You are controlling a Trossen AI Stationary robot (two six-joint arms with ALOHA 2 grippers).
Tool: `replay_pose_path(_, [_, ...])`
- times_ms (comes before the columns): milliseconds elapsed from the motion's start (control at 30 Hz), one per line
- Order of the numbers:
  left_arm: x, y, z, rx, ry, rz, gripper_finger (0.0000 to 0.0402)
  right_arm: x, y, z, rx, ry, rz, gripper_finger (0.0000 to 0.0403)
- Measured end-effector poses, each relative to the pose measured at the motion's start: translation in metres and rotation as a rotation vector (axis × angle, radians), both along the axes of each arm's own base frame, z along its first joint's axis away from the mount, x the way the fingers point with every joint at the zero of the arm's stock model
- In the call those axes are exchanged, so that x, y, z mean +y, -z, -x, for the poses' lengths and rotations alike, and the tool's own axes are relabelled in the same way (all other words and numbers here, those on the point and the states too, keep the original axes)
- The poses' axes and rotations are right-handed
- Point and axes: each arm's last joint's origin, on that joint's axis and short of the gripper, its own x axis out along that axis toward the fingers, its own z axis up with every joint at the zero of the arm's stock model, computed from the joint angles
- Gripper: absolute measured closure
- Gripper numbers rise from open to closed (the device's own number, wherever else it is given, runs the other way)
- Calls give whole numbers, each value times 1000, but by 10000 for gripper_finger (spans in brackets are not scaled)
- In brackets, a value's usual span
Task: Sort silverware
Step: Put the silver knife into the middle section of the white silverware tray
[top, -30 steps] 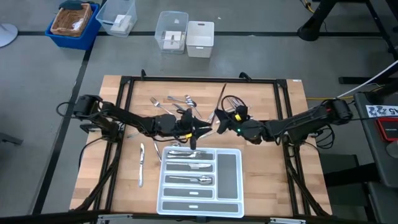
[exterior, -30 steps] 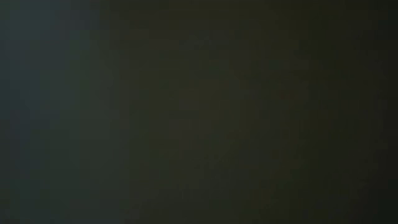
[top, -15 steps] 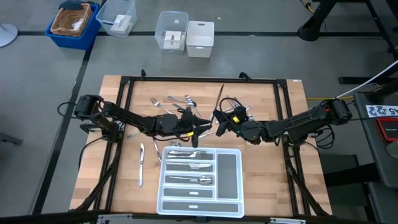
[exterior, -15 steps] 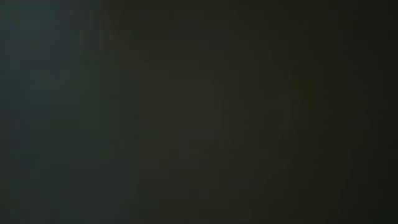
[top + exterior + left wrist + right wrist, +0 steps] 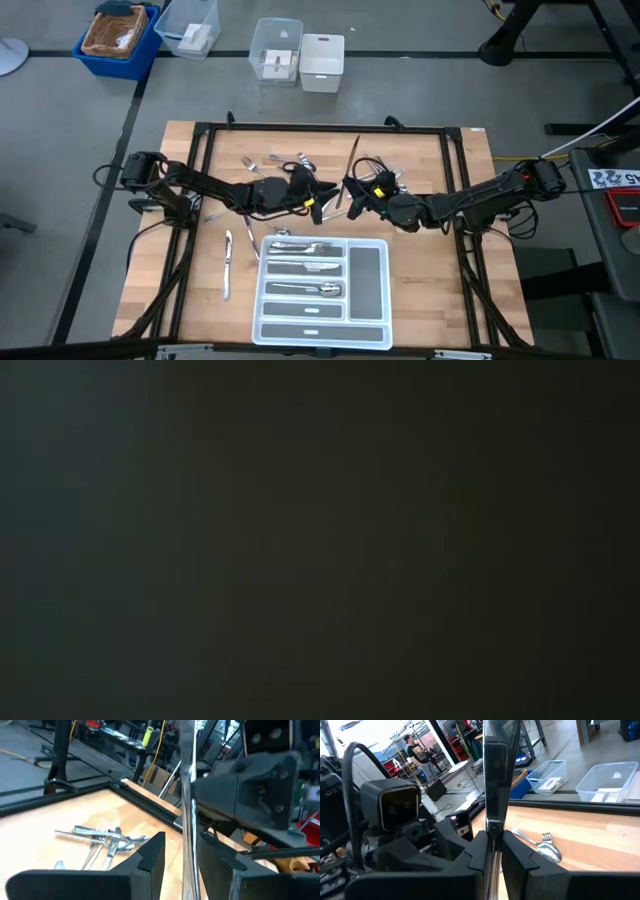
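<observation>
Both claws are close together above the white tray (image 5: 368,290). Right claw (image 5: 492,852) is clenched on an upright knife (image 5: 496,775); left claw (image 5: 181,862) stands released around it.

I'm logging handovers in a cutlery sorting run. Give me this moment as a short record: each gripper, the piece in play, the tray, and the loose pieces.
right gripper: fingers shut on a long silverware piece, mid-table
left gripper: fingers open, one on each side of that piece, gaps showing
white tray: silverware in three compartments
loose pile: on the wood beyond the grippers
lone piece: flat on the table, left of the tray
low view: dark, shows nothing
</observation>
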Motion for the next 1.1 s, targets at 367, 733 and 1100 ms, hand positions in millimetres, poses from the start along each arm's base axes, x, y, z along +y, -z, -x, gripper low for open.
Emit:
replay_pose_path(367, [-1,1,-1,-16,0,17,302,0,0,0,0,1,1,365])
replay_pose_path(733, [-1,0,-1,-33,0,17,302,0,0,0,0,2,1,365])
replay_pose_path(1100, [-1,3,-22,-37,-4,6,302,0,-1,0,-7,19,1,365])
